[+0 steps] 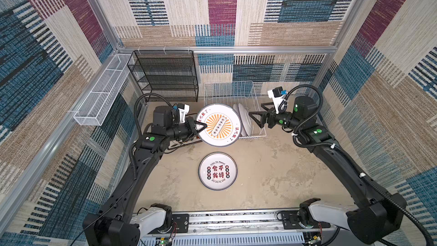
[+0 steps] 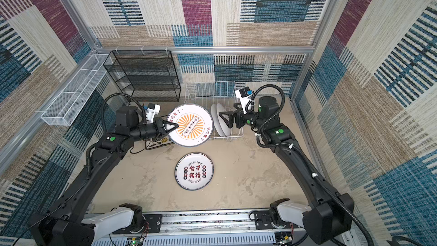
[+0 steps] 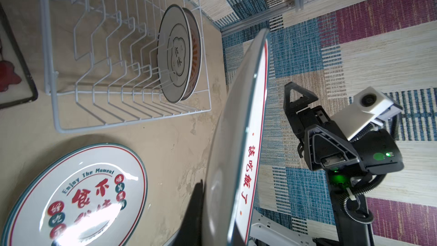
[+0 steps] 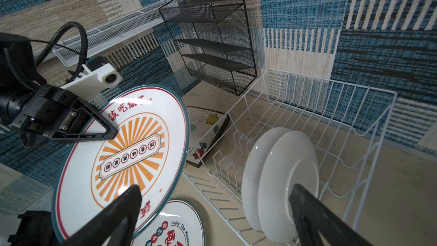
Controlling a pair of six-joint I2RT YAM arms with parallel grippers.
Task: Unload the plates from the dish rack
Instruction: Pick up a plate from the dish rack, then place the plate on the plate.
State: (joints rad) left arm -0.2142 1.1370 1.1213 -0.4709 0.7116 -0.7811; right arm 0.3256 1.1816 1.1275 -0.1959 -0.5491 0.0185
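My left gripper (image 1: 201, 127) is shut on the rim of a round plate (image 1: 218, 125) with an orange sunburst centre, holding it tilted in the air at the left of the white wire dish rack (image 1: 227, 91). Two white-backed plates (image 1: 243, 119) stand upright in the rack's right end. My right gripper (image 1: 255, 119) hangs open just right of them, touching nothing. In the right wrist view its fingers (image 4: 132, 199) spread wide before the racked plates (image 4: 283, 181) and the held plate (image 4: 132, 150). A round plate (image 1: 217, 171) with red characters lies flat on the table.
Square flowered plates (image 4: 208, 124) lie stacked on the table left of the rack, under my left arm. A black mesh shelf unit (image 1: 165, 76) stands at the back left, and a long white mesh basket (image 1: 101, 95) hangs on the left wall. Patterned walls close three sides.
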